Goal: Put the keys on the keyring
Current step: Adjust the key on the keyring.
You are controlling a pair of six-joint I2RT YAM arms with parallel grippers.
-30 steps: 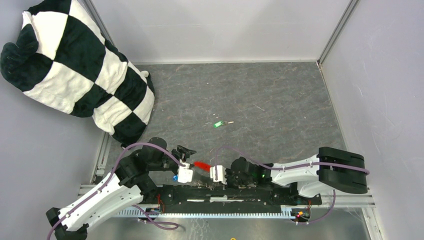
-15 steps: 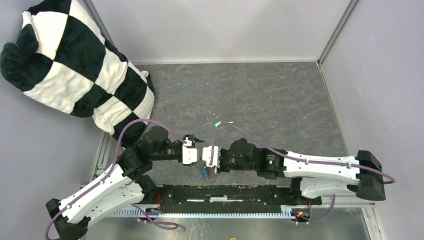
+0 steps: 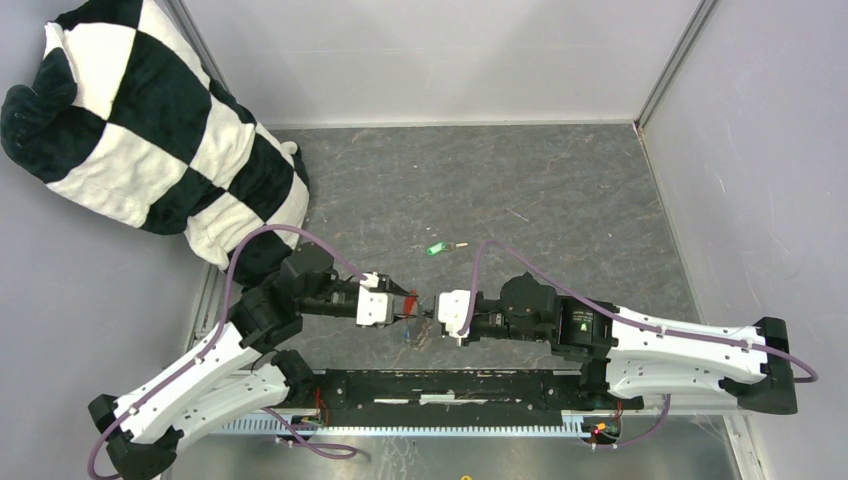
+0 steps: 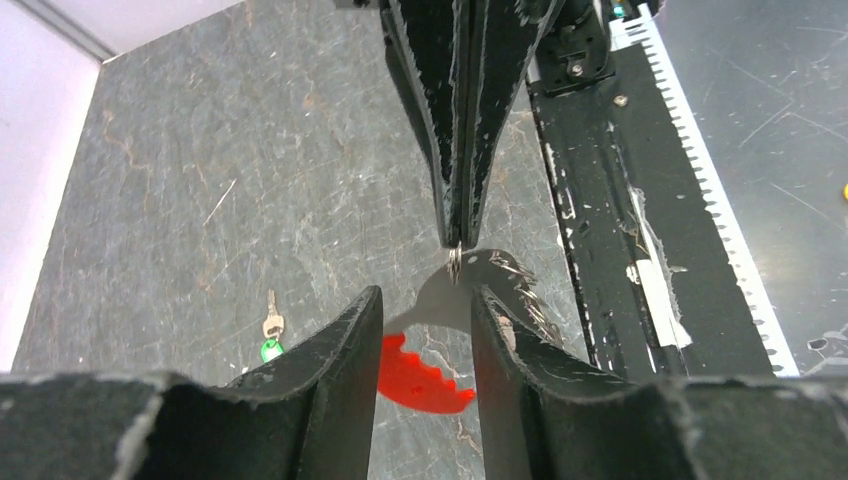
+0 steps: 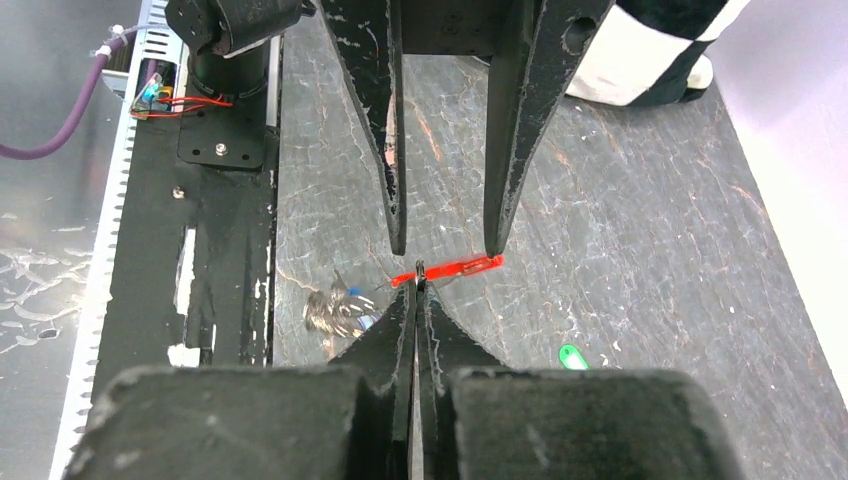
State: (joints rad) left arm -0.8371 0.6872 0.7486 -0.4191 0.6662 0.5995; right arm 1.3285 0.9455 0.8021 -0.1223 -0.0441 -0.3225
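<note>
Both arms have swung out since a second ago and now meet nose to nose mid-table, keyring (image 3: pixel 412 318) hanging between them, green key (image 3: pixel 434 249) at 12 o'clock from it. Left wrist: your left gripper (image 4: pixel 426 310) gapes narrowly around the red tag (image 4: pixel 419 376), not clamping. Right wrist: right gripper (image 5: pixel 417 288) is pinched tight on the thin ring. Light, slippery, floppy; grip the ring wire edge-on. Blue key (image 5: pixel 356 294) dangles at 6 o'clock.

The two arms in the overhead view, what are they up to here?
Both arms meet above the grey mat, working a keyring. The right gripper is shut on the thin metal ring, while the left gripper stands open around the flat red plastic tag. The green-headed silver key lies alone farther back, not yet on the ring.
</note>
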